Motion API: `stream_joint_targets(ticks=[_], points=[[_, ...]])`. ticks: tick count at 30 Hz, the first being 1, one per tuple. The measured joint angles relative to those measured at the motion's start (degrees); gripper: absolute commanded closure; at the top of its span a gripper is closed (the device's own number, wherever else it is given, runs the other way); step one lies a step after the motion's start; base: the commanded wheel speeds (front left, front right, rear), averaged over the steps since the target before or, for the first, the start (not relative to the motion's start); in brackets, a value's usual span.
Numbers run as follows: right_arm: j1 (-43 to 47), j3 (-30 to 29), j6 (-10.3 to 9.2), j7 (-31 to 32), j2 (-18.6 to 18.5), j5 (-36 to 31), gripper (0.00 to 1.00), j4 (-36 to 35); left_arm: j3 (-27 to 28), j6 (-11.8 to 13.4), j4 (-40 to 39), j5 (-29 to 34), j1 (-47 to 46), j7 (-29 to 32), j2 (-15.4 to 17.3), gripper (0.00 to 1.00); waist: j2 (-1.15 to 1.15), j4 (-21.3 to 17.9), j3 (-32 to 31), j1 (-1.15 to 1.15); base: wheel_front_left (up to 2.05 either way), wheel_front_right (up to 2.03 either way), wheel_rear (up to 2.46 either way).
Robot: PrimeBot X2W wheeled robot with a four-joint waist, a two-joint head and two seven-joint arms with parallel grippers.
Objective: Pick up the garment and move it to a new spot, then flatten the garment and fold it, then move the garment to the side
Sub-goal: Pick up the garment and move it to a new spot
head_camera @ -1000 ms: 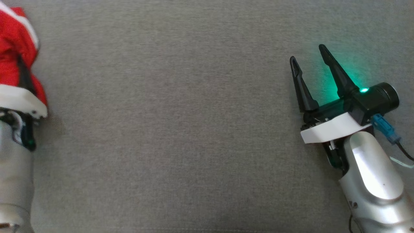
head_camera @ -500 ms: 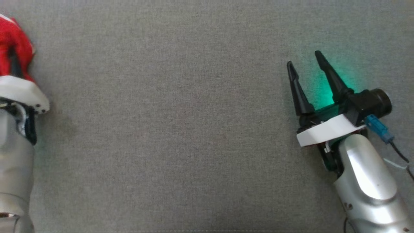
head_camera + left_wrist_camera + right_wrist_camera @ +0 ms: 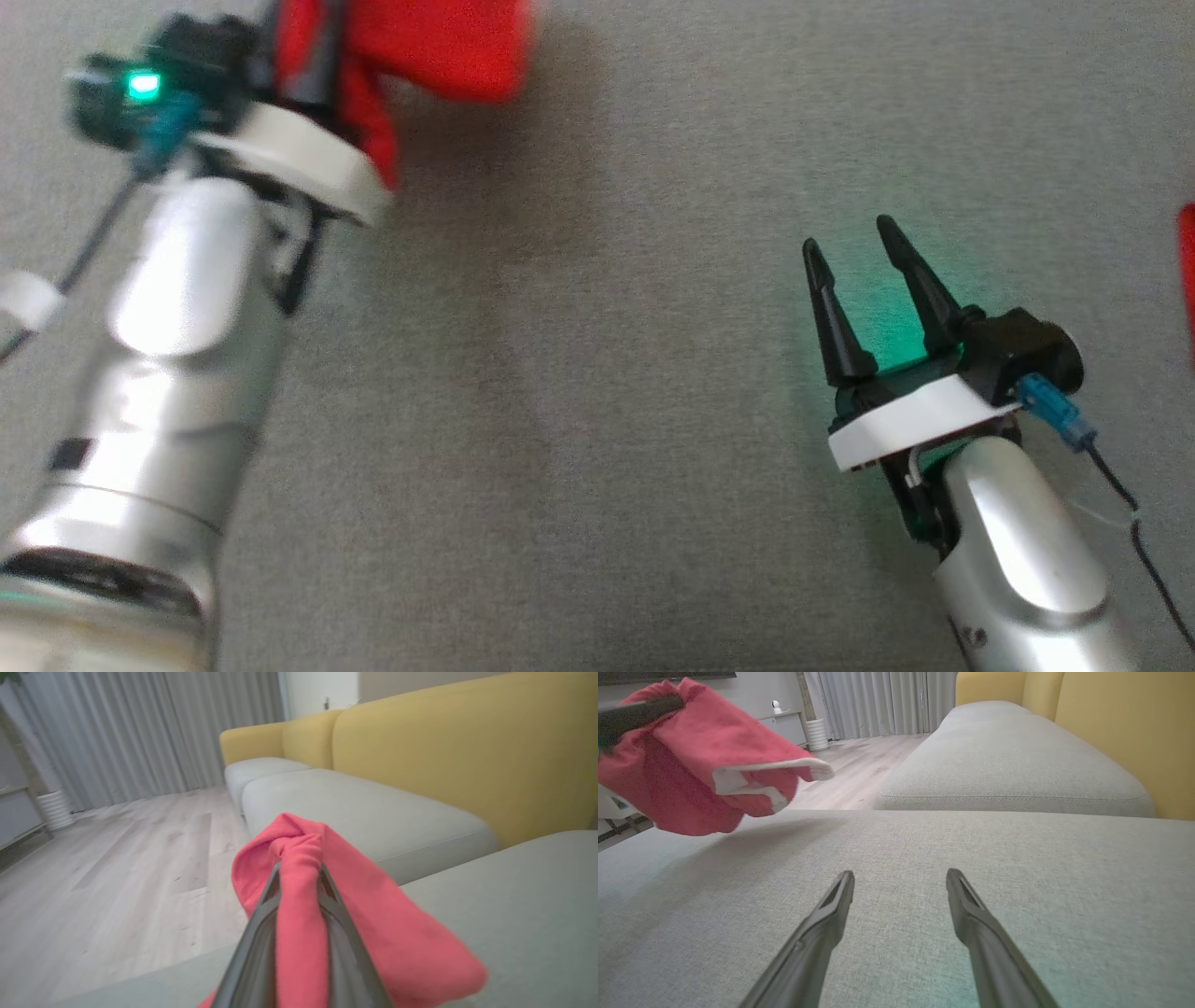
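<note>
Two dark fingers of the left gripper [image 3: 299, 877] are clenched on a bunched fold of the garment [image 3: 397, 933]. The red cloth runs up between them and spills over their tips. In the head view the same gripper [image 3: 313, 65] sits toward the far left corner of the grey seat cushion [image 3: 579, 420], its fingers buried in the blurred red garment [image 3: 439, 47].

From the right wrist view the garment [image 3: 691, 765] hangs clear of the cushion [image 3: 1017, 858], with a soft shadow on the fabric below it. A white band edges its lower hem, and one dark finger of the left gripper [image 3: 640, 714] shows at its top.

The right gripper [image 3: 848, 238] lies toward the right side of the cushion, well apart from the garment. Its jaws are spread wide and hold nothing (a green glow tints the fabric beside them). The right wrist view shows its fingers [image 3: 900, 875] parted low over bare grey weave.

Beyond the cushion's far edge stand a yellow backrest [image 3: 444, 751], a pale wood floor [image 3: 117, 858] and grey curtains [image 3: 140, 732]. A thin red strip [image 3: 1187, 280] shows at the head view's right edge, too little of it to tell what it is.
</note>
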Motion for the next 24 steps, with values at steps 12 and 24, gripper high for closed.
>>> stream_joint_targets(ticks=[12, 24], points=[[3.7, -0.7, 0.00, 0.0, 1.3, 1.1, 0.00, 2.4, -13.7, 0.1, -8.2, -7.3, 13.2, -0.8, -7.0, 0.00, 0.00, -4.6, -5.4, 0.00, 0.00, 0.00, 0.00], [7.5, -3.0, 0.00, 0.0, 1.8, 1.6, 0.00, 3.4, 1.0, 10.6, -17.0, -3.1, 35.6, -1.2, -5.3, 0.00, 0.00, -4.6, -10.9, -0.01, 0.00, 0.00, 0.00]])
